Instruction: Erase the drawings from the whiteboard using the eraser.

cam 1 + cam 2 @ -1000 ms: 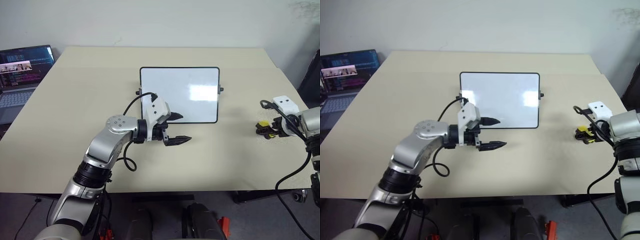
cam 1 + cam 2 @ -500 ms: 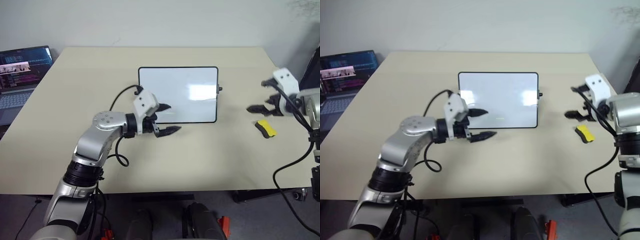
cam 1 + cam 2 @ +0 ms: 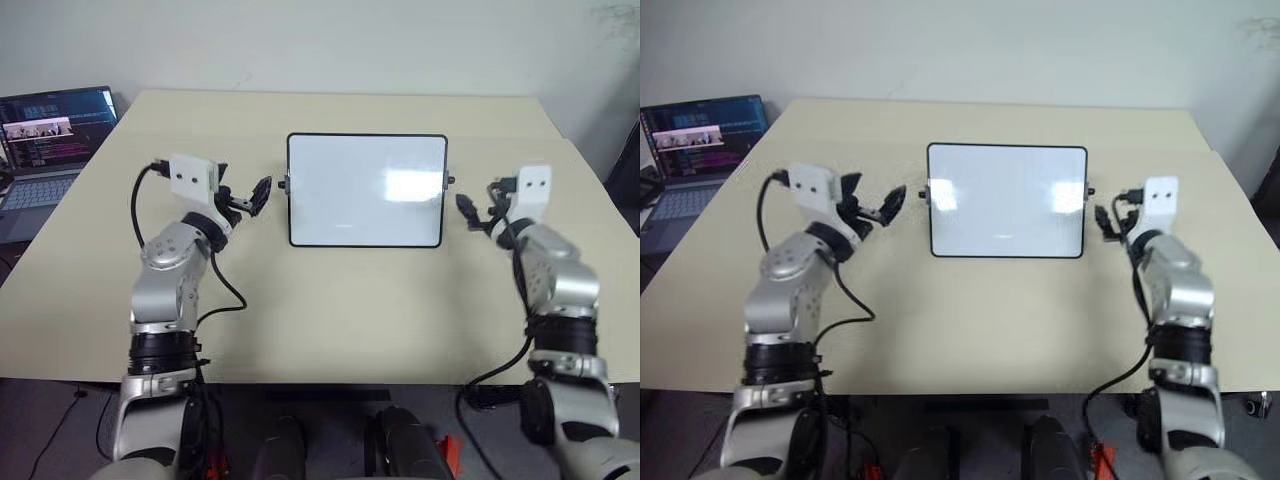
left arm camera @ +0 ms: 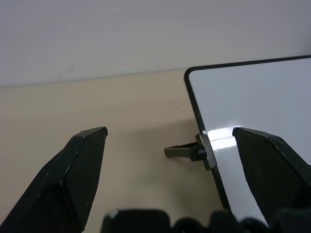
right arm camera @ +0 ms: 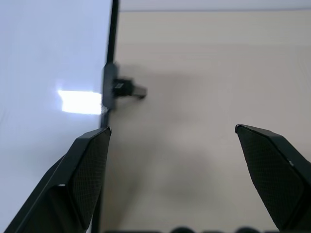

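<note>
The whiteboard stands at the table's middle, glossy white in a thin black frame. Apart from a faint dark speck low on its middle, I make out no drawings. The eraser is out of view. My left gripper hovers just left of the board beside its side knob, pointing forward, open and empty. Just right of the board, my right gripper also points forward near the other knob, open and empty.
An open laptop sits at the far left, beyond the beige table. A wall rises behind the table's far edge. Bare tabletop lies in front of the board.
My left gripper swung from in front of the board to its left side. My right gripper rose from the eraser, which stayed on the table, and moved to the board's right edge.
</note>
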Available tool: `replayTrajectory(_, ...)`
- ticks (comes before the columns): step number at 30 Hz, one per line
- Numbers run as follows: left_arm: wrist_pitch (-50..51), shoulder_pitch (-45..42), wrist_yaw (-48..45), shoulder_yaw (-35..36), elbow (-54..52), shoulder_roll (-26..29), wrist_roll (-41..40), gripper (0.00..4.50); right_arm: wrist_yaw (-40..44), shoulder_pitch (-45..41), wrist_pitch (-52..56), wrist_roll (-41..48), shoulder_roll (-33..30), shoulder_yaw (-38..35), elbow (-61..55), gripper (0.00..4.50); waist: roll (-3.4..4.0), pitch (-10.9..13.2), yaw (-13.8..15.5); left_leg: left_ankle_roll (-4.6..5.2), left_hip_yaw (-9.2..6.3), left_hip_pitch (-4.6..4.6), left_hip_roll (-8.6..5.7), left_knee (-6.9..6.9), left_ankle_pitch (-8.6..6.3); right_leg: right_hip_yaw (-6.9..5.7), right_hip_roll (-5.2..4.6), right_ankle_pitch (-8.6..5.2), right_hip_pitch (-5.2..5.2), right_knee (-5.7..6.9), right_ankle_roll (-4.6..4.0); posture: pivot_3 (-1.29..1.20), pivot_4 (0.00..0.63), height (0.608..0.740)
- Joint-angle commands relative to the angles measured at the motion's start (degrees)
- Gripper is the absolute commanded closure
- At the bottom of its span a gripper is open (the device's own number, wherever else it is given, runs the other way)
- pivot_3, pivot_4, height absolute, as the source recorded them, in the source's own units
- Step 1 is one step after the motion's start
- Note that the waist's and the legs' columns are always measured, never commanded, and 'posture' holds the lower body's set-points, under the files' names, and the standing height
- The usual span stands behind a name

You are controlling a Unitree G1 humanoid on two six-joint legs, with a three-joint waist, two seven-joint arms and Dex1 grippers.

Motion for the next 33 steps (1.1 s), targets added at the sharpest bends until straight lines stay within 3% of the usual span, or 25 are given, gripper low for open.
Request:
replayTrajectory(1,-1.8,0.7,4.6,2.6,0.3,-1.4,-0.1,0.00,-3.5,0.7,-8.2,0.5,1.2,-1.5,-1.1,0.03,0.00,0.0,0.0,0.00,0.00,0.02,0.00,0.00,0.00,0.01,0.00,0.00,0.00,0.01,0.00,0.00,0.150,0.740)
replayTrajectory(7,-7.4,2.6,8.1,2.3,4.2,-3.6,1.6,0.00,-8.7,1.9,-17.8,2.3,5.5,-4.4,1.9,0.03,-0.01,0.0,0.0,-0.01,0.00,0.08,0.00,-0.01,0.01,0.01,0.01,0.00,0.03,0.06,0.00,0.00,0.150,0.740)
replayTrajectory(17,-17.5,7.9,10.9,1.0,9.8,-5.2,5.3,0.00,-7.6,4.1,-28.5,2.1,9.4,-1.1,10.9,0.03,0.01,0.0,-0.1,0.00,0.01,0.10,0.00,-0.03,0.00,0.02,0.02,0.00,0.04,0.06,-0.01,0.00,0.150,0.740)
replayTrajectory(33,-20.8,7.9,11.6,0.0,12.2,-5.5,6.7,0.00,-9.3,5.9,-34.8,1.3,8.8,0.9,13.6,0.03,0.01,0.0,-0.1,0.00,0.01,0.11,0.00,-0.02,0.00,0.03,0.02,0.00,0.05,0.06,0.00,0.00,0.150,0.740)
